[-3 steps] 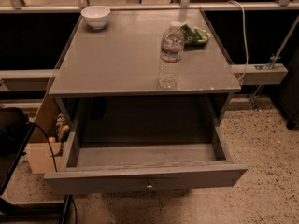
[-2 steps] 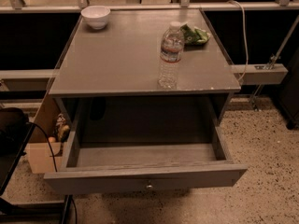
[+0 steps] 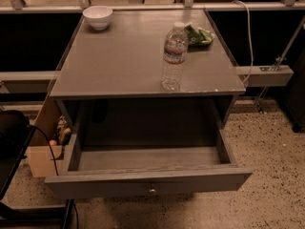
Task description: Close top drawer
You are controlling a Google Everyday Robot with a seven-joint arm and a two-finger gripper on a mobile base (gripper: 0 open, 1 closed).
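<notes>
Apparently nothing in view changing over last 1 s: top drawer [image 3: 95, 185] sitting pulled fully out toward near side, knob [image 3: 152, 190] facing camera; gripper staying out of view, grasp state impossible to tell. Closing push not yet starting.

You have a grey table [image 3: 119, 61] carrying three things on its flat top. A white bowl [image 3: 97, 17] sits at the back left corner. A clear water bottle [image 3: 174, 58] stands upright, right of centre, near the front edge. A crumpled green packet [image 3: 199, 35] lies just behind it. The gripper is outside your camera view.
</notes>
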